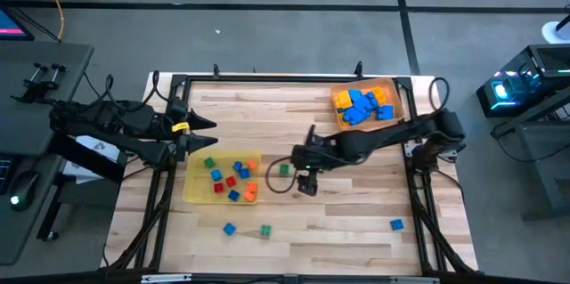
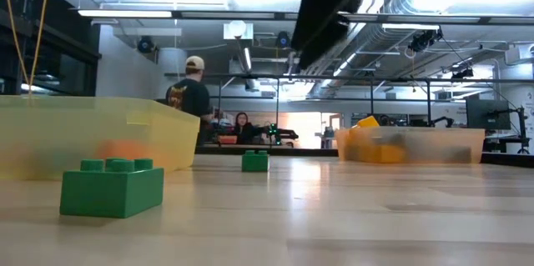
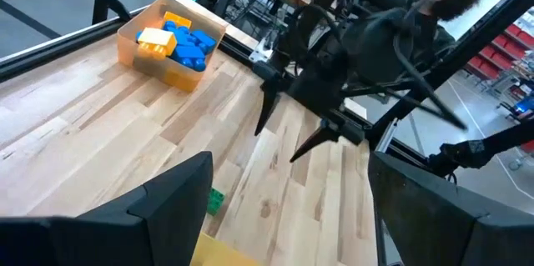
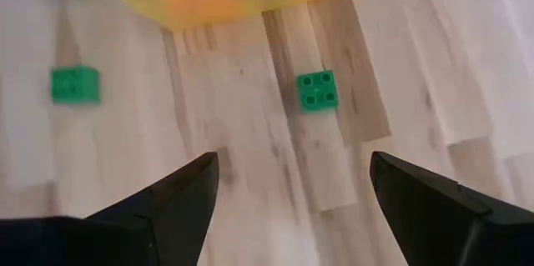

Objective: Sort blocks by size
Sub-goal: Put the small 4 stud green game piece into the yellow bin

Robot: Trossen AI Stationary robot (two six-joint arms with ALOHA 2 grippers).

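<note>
The table (image 1: 356, 222) carries two trays: a yellow tray (image 1: 194, 190) left of centre with small blocks of mixed colours in it, and an orange tray (image 1: 399, 97) at the far right holding the bigger blue and orange blocks (image 1: 363, 106). The right arm reaches in over the middle, its pincer (image 1: 305, 180) open and empty above the bare wood; the left pincer (image 1: 207, 133) waits open near the left rail, beyond the yellow tray.

Three small blocks lie loose along the near side of the table (blue, green, blue). The nearest job looks to be the small green block (image 4: 318, 90), which lies just beside the yellow tray's right edge, between that tray and the right pincer.

The chief risk is that closeness. If the pincer comes down off-centre, one finger could land on the tray rim and shove the tray, or nudge the block away instead of closing on it. The block is also small against the wide fingers, so a tilted grip could let it slip out on the lift.
</note>
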